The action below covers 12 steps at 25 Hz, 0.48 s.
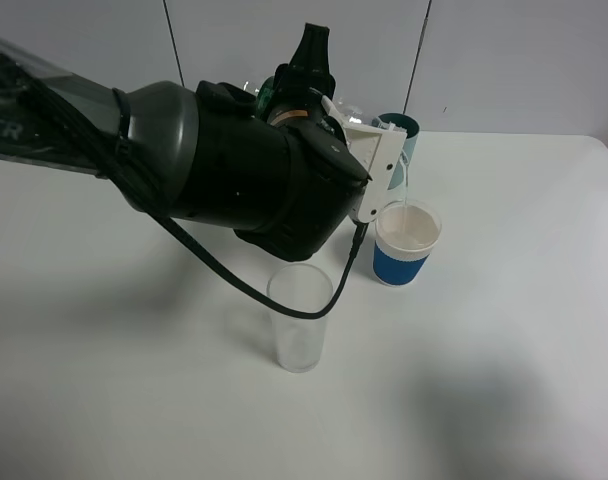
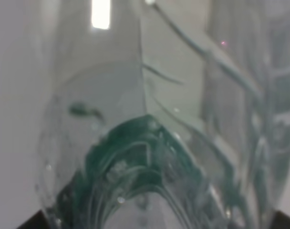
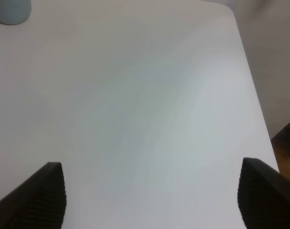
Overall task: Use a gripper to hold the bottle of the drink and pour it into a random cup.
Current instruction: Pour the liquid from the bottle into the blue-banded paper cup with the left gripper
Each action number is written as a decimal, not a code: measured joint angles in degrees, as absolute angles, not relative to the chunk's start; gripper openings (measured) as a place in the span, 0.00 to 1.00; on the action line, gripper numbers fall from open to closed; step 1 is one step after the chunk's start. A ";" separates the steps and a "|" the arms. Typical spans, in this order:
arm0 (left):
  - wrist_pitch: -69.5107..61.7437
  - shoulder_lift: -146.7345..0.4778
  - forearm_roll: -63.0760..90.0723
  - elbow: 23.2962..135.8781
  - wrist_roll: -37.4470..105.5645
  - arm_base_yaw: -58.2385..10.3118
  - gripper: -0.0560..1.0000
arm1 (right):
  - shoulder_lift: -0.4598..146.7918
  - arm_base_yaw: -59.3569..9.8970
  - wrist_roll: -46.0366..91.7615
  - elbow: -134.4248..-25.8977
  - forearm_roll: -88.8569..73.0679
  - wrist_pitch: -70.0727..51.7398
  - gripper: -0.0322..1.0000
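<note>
My left gripper (image 1: 296, 88) is shut on the bottle of the drink (image 1: 271, 97), held tilted over at the back of the table; only a bit of its green label and its clear neck show past the bulky black arm. A thin stream falls from the bottle into the cup (image 1: 408, 243), white with a blue band, which stands just right of the gripper's white bracket and holds pale liquid. The left wrist view is filled by the clear bottle (image 2: 150, 143) with its green label. My right gripper (image 3: 152, 191) is open over bare table, holding nothing.
A tall clear glass (image 1: 299, 318) stands in front of the arm, close to its black cable. A teal cup (image 1: 399, 125) stands behind the blue-banded cup and shows as the pale round shape (image 3: 10, 9) in the right wrist view. The table's edge (image 3: 257, 95) is nearby there.
</note>
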<state>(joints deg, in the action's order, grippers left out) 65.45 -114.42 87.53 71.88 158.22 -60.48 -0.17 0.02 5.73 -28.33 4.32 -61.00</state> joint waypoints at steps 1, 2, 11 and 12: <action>65.45 -114.42 87.53 71.88 158.42 -60.48 0.49 | -0.17 0.02 5.73 -28.33 4.32 -61.00 0.75; 65.45 -114.42 87.53 71.88 158.96 -60.48 0.49 | -0.17 0.02 5.73 -28.33 4.32 -61.00 0.75; 65.80 -114.42 87.43 71.88 162.88 -60.48 0.49 | -0.17 0.02 5.73 -28.33 4.32 -61.00 0.75; 65.80 -114.42 87.43 71.88 162.88 -60.48 0.49 | -0.17 0.02 5.73 -28.33 4.32 -61.00 0.75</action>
<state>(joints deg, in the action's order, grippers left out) 65.80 -114.42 87.43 71.88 162.88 -60.48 -0.17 0.02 5.73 -28.33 4.32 -61.00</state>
